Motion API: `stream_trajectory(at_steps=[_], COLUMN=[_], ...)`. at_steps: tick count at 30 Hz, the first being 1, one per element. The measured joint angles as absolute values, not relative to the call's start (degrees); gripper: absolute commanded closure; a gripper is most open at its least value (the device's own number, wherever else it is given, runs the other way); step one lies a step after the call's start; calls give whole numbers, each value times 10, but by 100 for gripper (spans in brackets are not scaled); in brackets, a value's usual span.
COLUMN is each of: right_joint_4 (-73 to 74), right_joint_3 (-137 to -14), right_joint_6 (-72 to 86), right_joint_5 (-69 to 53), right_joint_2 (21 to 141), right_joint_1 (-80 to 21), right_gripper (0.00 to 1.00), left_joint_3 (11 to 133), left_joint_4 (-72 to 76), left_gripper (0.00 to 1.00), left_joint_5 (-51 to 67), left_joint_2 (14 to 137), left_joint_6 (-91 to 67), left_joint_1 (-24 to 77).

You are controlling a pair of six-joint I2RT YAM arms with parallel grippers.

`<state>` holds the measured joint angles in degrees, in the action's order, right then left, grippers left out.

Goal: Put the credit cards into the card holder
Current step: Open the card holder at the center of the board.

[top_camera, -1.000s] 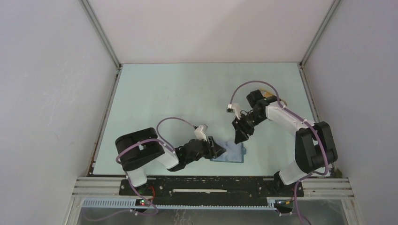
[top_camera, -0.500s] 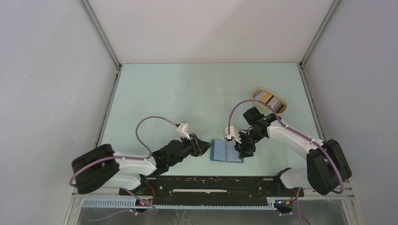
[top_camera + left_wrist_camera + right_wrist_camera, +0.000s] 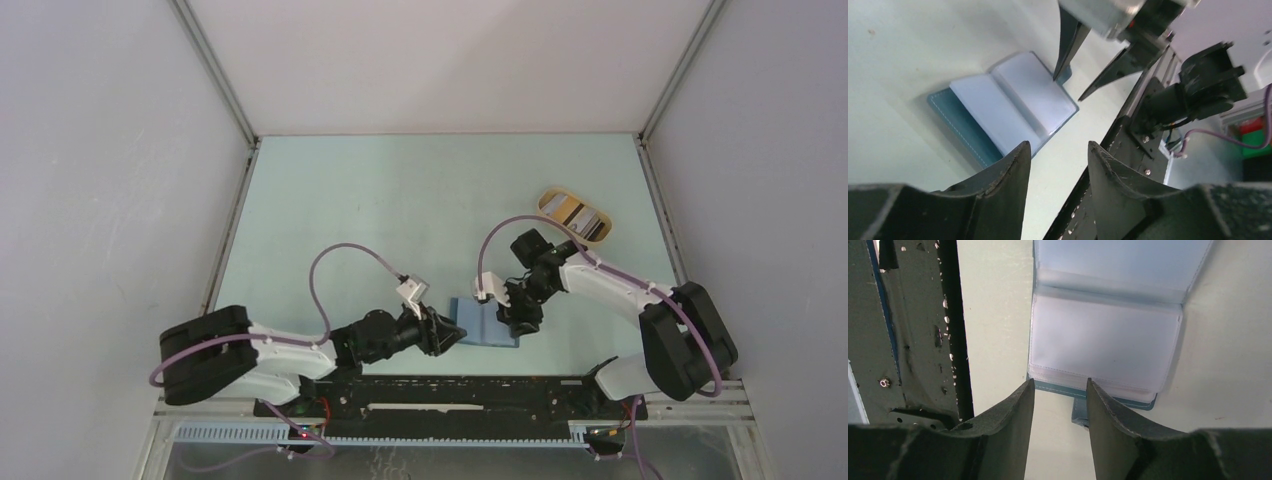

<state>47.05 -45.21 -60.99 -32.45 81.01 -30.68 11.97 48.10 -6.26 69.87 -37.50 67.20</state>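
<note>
The teal-blue card holder (image 3: 487, 325) lies open on the table near the front edge, clear inner pockets up (image 3: 1015, 105) (image 3: 1105, 337). My left gripper (image 3: 453, 336) is raised at its left side, open, with nothing between the fingers (image 3: 1058, 146). My right gripper (image 3: 521, 322) hovers at the holder's right edge, open and empty (image 3: 1060, 382); its tips sit just off the edge, next to the snap tab (image 3: 1079, 416). The credit cards (image 3: 577, 216) lie whitish-grey in the tan tray, away from both grippers.
The tan oval tray (image 3: 550, 198) stands at the right rear of the pale green table. A black metal rail (image 3: 450, 394) runs along the front edge, just beside the holder in the wrist views (image 3: 1128, 145) (image 3: 923, 330). Grey walls enclose the sides.
My right arm came down from the tray area to the holder's right edge. The left gripper drew back, then moved right to the holder's left side.
</note>
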Motion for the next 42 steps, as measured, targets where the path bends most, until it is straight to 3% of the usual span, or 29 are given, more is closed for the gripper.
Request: stream_trajectory(at_steps=[10, 20, 27, 42], right_joint_4=[514, 534, 557, 592], right_joint_3=[-503, -571, -592, -625], right_joint_6=[-573, -356, -303, -280], right_joint_5=[-387, -498, -498, -459], right_joint_2=[830, 896, 996, 1064], right_joint_1=[-237, -158, -151, -151], right_gripper=[51, 52, 51, 49], left_joint_3=[201, 242, 251, 260], left_joint_4=[513, 469, 448, 448], left_gripper=[43, 46, 44, 44], left_joint_5=[-61, -112, -117, -117], left_joint_2=[834, 900, 932, 943], left_joint_6=[-340, -345, -345, -345], left_joint_1=[709, 712, 712, 712])
